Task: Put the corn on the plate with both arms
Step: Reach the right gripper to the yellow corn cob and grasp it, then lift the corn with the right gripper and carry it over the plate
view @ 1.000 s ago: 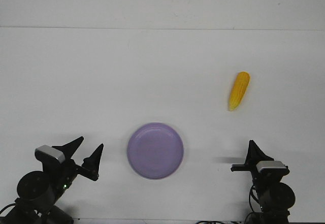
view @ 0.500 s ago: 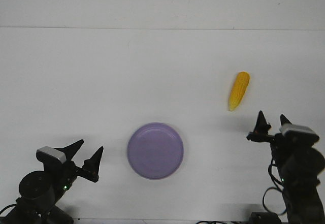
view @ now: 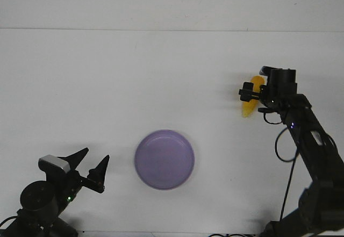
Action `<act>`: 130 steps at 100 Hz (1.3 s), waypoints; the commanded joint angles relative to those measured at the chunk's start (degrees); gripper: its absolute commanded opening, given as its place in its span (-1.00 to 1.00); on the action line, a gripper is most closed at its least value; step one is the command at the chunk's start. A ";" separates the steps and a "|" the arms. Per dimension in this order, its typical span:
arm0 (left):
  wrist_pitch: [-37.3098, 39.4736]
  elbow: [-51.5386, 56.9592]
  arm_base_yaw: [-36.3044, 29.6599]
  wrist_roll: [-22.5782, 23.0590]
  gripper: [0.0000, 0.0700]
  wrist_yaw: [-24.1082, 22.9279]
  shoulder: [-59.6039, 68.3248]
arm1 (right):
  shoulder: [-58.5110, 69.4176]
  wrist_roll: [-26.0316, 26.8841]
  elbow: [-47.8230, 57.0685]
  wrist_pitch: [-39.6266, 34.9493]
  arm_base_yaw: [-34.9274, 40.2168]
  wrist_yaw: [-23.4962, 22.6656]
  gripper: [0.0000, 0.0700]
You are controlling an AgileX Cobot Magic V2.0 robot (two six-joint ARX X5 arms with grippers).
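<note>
Right end effector (view: 252, 94) sits over the corn (view: 249, 108) at the far right of the white counter (view: 161, 76); its fingers are open. Left end effector (view: 88, 164) hovers near-left, fingers spread, beside the empty plate (view: 164, 159), well apart from the corn.

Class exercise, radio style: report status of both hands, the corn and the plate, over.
Left hand open, parked near table edge. Right hand over corn, grip open. Plate bare, path clear.
</note>
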 commanded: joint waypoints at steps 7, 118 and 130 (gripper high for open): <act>0.15 0.11 -0.26 0.48 0.39 -0.17 0.24 | 9.88 0.70 7.74 -2.21 -0.09 0.85 0.50; 0.22 0.11 -0.26 0.46 0.39 -0.17 0.22 | -13.22 -7.43 10.91 -11.67 6.43 -5.95 -0.64; 0.28 0.11 -0.26 0.46 0.39 -0.17 0.22 | -19.98 -7.50 8.17 -12.87 13.62 -6.51 -0.64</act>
